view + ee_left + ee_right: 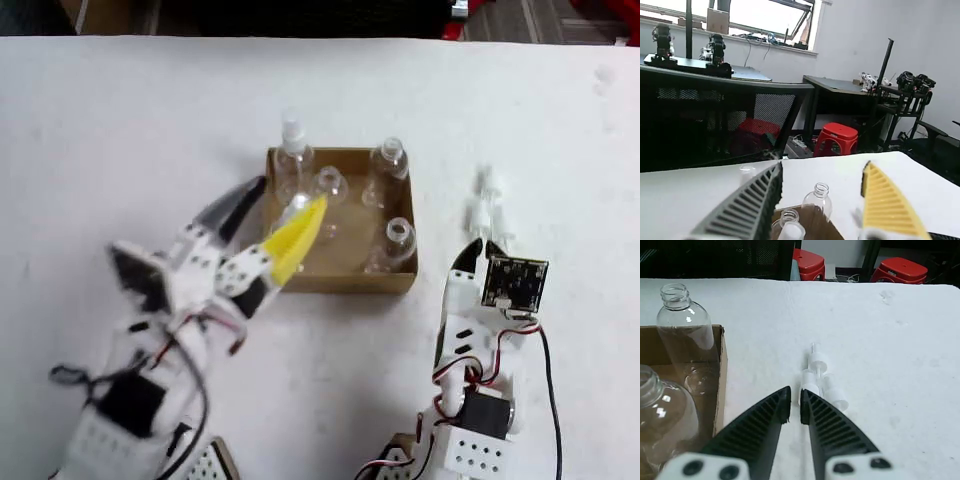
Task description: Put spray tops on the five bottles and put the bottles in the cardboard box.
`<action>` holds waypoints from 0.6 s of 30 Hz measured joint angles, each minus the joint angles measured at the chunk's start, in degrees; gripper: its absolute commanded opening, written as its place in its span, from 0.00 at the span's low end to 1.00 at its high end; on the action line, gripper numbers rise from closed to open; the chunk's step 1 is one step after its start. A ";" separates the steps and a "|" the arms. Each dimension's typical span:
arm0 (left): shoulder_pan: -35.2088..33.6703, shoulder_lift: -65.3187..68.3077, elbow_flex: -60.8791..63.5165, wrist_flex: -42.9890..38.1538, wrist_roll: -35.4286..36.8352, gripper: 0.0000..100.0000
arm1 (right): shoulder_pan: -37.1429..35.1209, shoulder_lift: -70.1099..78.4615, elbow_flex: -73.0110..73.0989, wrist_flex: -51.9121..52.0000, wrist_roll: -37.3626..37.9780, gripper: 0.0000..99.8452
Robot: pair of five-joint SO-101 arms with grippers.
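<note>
Left claw (293, 192) spread above cardboard box (345, 281) — bottles (388, 168) standing inside.

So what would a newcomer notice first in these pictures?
The left end effector, one finger bright yellow, gapes open over the left side of the cardboard box. In the box stand five clear bottles; the far-left bottle already wears a spray top. Loose spray tops lie on the white table right of the box, just beyond the right end effector.

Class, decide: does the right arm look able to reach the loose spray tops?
Probably yes: the right arm aims its jaws at the spray tops just ahead, bare table between; the cardboard box lies aside.
</note>
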 measured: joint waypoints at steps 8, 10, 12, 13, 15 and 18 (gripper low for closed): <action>-6.42 -19.96 -3.43 24.09 0.18 0.24 | 0.00 0.00 0.00 0.00 0.00 0.02; -8.09 -20.13 -4.48 28.75 0.18 0.24 | 0.00 0.00 0.00 0.00 0.00 0.02; -10.11 -20.13 -4.57 33.23 0.18 0.24 | 0.00 0.00 0.00 0.00 0.00 0.02; -11.25 -20.13 -4.57 35.16 0.18 0.24 | 0.00 0.00 0.00 0.00 0.00 0.02; -14.42 -20.13 -4.57 38.77 0.18 0.24 | 0.00 0.00 0.00 0.00 0.00 0.02; -18.37 -20.13 -4.40 42.99 0.18 0.24 | 0.00 0.00 0.00 0.00 0.00 0.02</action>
